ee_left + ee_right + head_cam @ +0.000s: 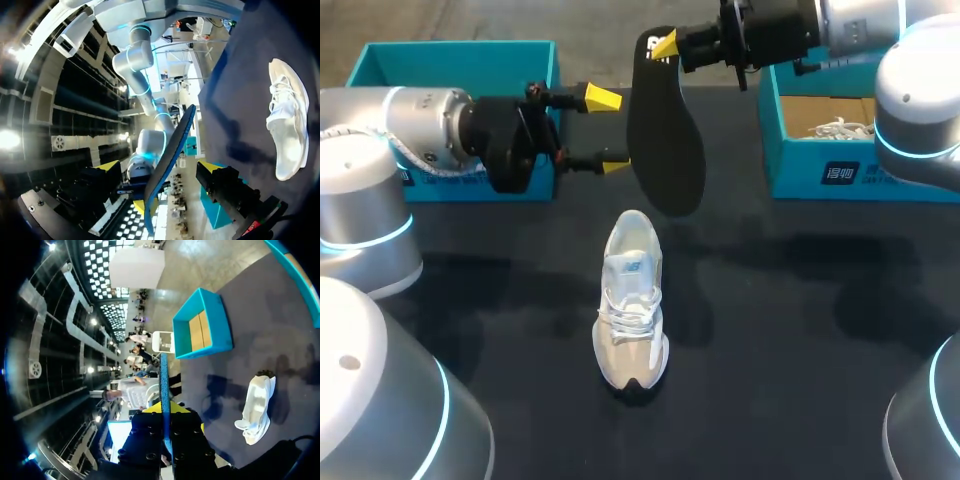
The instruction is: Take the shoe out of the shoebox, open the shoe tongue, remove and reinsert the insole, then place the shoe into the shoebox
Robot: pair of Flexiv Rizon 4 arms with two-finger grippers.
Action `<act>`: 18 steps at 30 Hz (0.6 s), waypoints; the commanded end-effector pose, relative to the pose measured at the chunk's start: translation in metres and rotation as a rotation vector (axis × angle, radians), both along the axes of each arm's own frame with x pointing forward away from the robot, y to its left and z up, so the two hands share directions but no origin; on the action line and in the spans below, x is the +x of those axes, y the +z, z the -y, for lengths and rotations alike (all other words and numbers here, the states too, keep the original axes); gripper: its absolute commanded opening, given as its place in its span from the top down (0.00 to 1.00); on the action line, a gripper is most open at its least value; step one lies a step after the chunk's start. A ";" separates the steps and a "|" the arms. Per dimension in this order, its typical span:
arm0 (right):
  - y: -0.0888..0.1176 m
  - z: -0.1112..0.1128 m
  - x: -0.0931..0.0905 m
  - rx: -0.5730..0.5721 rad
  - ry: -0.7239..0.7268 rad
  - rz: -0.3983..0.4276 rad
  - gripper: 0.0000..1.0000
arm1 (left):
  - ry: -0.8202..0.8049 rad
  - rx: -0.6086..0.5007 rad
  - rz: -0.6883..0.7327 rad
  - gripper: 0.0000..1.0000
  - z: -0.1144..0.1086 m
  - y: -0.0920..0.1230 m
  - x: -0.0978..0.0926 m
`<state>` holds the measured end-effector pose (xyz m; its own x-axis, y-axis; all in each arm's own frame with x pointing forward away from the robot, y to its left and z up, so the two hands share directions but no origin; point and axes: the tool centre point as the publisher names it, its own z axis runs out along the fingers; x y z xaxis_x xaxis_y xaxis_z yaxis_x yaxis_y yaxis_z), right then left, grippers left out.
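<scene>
The white sneaker (633, 300) stands on the desk (800, 340), and beyond it the black insole (667, 150) hangs pinched in the right hand (665, 45) with the left hand (610, 130) open at its edge, so removal looks done and reinsertion calls for lowering it toe-first into the sneaker.

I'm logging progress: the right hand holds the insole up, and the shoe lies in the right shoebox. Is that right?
Not quite. The right hand does hold the insole up, but the shoe stands on the table, as the head view shows.
</scene>
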<state>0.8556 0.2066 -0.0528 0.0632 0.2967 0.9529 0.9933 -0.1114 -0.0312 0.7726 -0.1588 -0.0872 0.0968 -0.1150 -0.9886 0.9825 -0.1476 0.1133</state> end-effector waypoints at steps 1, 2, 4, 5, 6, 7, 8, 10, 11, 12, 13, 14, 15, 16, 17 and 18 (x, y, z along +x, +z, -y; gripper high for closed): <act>0.000 -0.001 0.000 0.000 -0.002 0.000 1.00 | 0.022 0.000 0.008 0.00 0.000 0.002 -0.011; 0.000 -0.001 0.000 0.000 -0.002 0.000 1.00 | 0.017 0.003 0.016 0.00 0.003 -0.003 -0.014; 0.000 -0.001 0.000 0.000 -0.002 0.000 1.00 | 0.019 0.004 0.014 0.00 0.005 -0.009 -0.015; 0.000 -0.001 0.000 0.000 -0.002 0.000 1.00 | 0.022 0.004 0.013 0.00 0.006 -0.011 -0.016; 0.000 -0.001 0.000 0.000 -0.002 0.000 1.00 | 0.022 0.007 0.012 0.00 0.008 -0.013 -0.017; 0.000 -0.001 0.000 0.000 -0.002 0.000 1.00 | 0.022 0.007 0.012 0.00 0.008 -0.013 -0.017; 0.000 -0.001 0.000 0.000 -0.002 0.000 1.00 | 0.016 0.011 0.020 0.14 0.011 -0.015 -0.018; 0.000 -0.001 0.000 0.000 -0.002 0.000 1.00 | 0.011 0.016 0.024 0.36 0.014 -0.015 -0.020; 0.000 -0.001 0.000 0.000 -0.002 0.000 1.00 | 0.012 0.015 0.029 0.56 0.016 -0.014 -0.020; 0.000 -0.001 0.000 0.000 -0.002 0.000 1.00 | 0.010 0.019 0.036 0.57 0.017 -0.014 -0.020; 0.000 -0.001 0.000 0.000 -0.002 0.000 1.00 | 0.012 0.018 0.040 0.53 0.017 -0.014 -0.020; 0.000 -0.001 0.000 0.000 -0.002 0.000 1.00 | 0.011 0.026 0.064 0.52 0.018 -0.014 -0.019; 0.000 -0.001 0.000 0.000 -0.002 0.000 1.00 | 0.012 0.032 0.082 0.53 0.020 -0.014 -0.019; 0.000 -0.001 0.000 0.000 -0.002 0.000 1.00 | 0.011 0.027 0.080 0.55 0.020 -0.014 -0.019; 0.000 -0.001 0.000 0.000 -0.002 0.000 1.00 | 0.019 0.022 0.091 0.59 0.022 -0.014 -0.018; 0.000 -0.001 0.000 0.000 -0.002 0.000 1.00 | 0.021 0.026 0.099 0.62 0.023 -0.014 -0.017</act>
<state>0.8555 0.2066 -0.0528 0.0632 0.2967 0.9529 0.9933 -0.1113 -0.0312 0.7539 -0.1762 -0.1009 0.1886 -0.0856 -0.9783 0.9706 -0.1355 0.1990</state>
